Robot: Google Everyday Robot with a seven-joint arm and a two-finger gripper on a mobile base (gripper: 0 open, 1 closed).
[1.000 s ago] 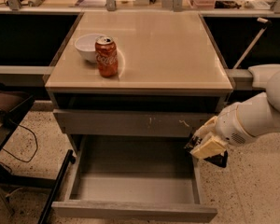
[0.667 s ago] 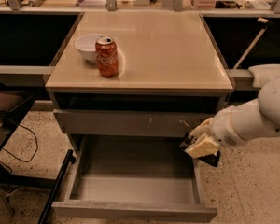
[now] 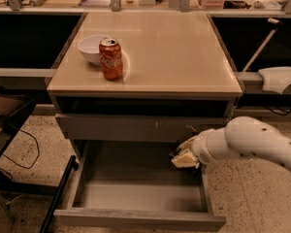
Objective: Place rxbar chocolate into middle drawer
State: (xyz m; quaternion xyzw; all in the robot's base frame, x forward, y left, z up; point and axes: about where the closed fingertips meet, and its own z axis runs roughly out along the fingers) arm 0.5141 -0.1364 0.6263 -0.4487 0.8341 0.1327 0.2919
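Observation:
The middle drawer is pulled open at the bottom of the cabinet, with a plain grey front and a grey inside. My gripper reaches in from the right and hangs over the drawer's right rear corner, just below the scratched drawer front. It is shut on the rxbar chocolate, which shows only as a small dark edge at the gripper's left tip; the rest is hidden by the gripper.
A red soda can and a white bowl stand on the tan cabinet top. A dark chair frame and cables are on the floor at the left. A white robot part is at the right.
My gripper has moved left, from beside the drawer's right wall to above the drawer's right rear corner. The can and bowl have not moved.

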